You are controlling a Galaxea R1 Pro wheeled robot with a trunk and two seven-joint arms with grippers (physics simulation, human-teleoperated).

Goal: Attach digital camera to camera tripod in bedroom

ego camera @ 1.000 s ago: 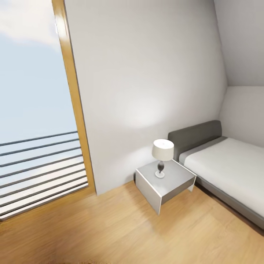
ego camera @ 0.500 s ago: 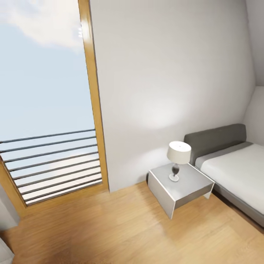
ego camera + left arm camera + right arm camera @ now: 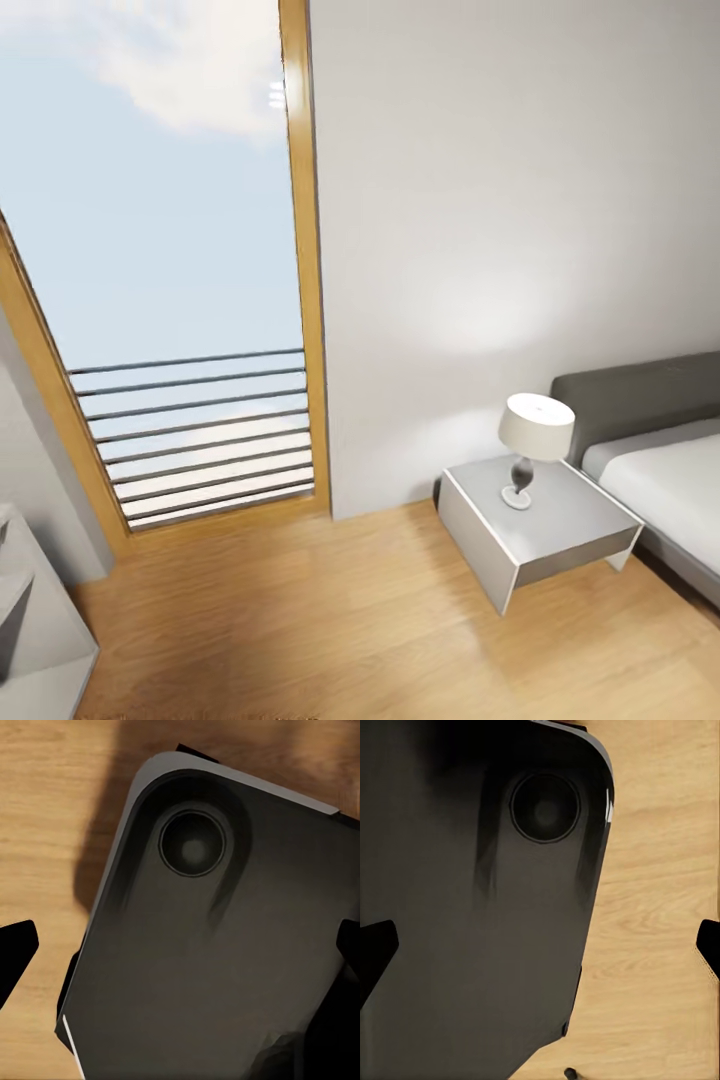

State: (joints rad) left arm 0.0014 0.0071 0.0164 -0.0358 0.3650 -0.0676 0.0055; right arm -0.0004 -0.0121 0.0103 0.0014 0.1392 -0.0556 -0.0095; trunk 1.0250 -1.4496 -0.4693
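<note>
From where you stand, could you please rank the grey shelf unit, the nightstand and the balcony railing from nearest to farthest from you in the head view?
1. Grey shelf unit, lower left corner.
2. Nightstand, right, beside the bed.
3. Balcony railing, left, outdoors.

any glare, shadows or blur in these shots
Head view: bright window with washed-out sky, a soft light patch on the wall above the lamp, and a sharp render with stretched edges. Left wrist view: the dark robot base casts a soft shadow on the wood floor. Right wrist view: the floor is evenly lit, without glare.
</note>
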